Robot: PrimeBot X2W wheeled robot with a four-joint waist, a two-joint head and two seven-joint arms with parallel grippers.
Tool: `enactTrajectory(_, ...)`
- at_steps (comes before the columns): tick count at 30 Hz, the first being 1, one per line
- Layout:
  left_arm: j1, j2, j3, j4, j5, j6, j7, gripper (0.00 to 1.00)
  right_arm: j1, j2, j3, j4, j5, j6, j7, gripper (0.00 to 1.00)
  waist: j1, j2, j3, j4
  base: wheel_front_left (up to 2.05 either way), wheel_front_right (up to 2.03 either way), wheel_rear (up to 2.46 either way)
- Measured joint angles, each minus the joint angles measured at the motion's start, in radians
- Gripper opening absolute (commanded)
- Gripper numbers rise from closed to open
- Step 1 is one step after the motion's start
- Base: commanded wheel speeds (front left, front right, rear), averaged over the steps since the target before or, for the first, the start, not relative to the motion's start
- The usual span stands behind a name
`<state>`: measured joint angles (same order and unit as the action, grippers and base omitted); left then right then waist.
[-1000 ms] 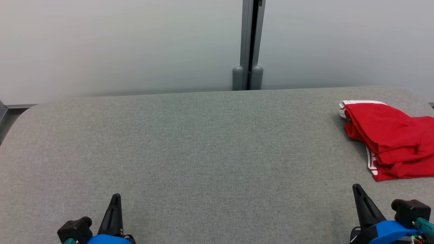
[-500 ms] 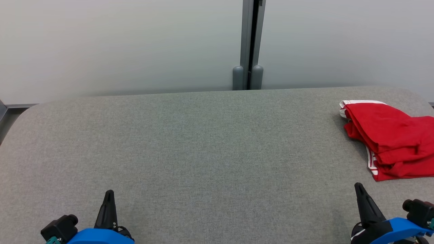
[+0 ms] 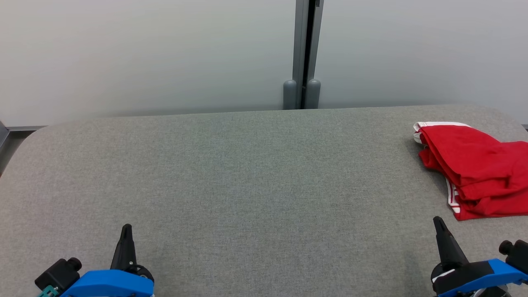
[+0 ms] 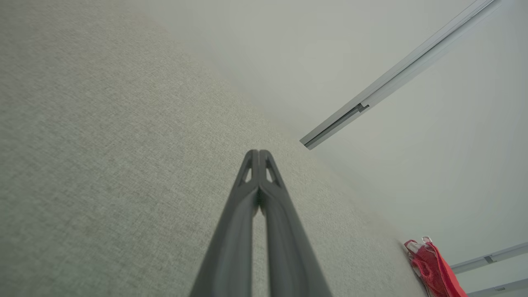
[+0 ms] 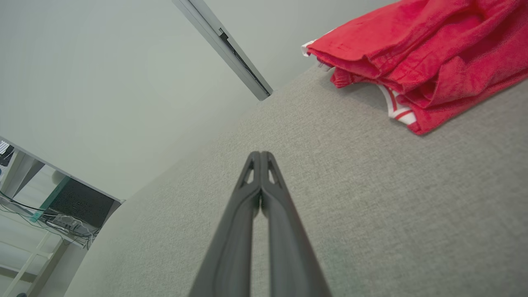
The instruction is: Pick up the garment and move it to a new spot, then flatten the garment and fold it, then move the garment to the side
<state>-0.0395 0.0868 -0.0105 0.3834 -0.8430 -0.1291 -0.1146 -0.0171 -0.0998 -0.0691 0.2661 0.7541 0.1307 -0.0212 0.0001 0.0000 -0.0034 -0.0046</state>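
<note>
A red garment (image 3: 474, 169) with white trim lies folded in a rumpled pile at the far right of the grey table (image 3: 247, 173); the right wrist view has it at the upper right (image 5: 429, 53), the left wrist view at the lower right corner (image 4: 435, 270). My left gripper (image 3: 126, 229) stands shut and empty near the table's front left, tips pressed together (image 4: 258, 153). My right gripper (image 3: 436, 220) is shut and empty too (image 5: 260, 154), at the front right, just short of the garment's near edge.
A pale partition wall rises behind the table, with a grey post (image 3: 304, 53) at its middle. A desk with cables (image 5: 62, 210) shows off the table's left end in the right wrist view.
Both grippers have turned and drawn slightly outward, the left one leftward and the right one rightward, staying shut. The garment has not moved.
</note>
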Motion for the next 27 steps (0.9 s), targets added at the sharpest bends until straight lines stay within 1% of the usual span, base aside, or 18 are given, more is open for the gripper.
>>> enactTrajectory(12, -0.008, -0.005, 0.026, -0.026, -0.137, 0.000, 0.043, 0.00, -0.018, 0.009, -0.007, -0.004, 0.156, 0.000, 0.025, 0.00, 0.0000, 0.0000, 0.001, 0.001, 0.00, 0.00, 0.00)
enactTrajectory(27, -0.024, -0.015, 0.046, -0.053, -0.290, 0.000, 0.087, 0.00, -0.034, 0.019, -0.016, -0.008, 0.323, 0.000, 0.048, 0.00, 0.0000, 0.0000, 0.002, 0.001, 0.00, 0.00, 0.00)
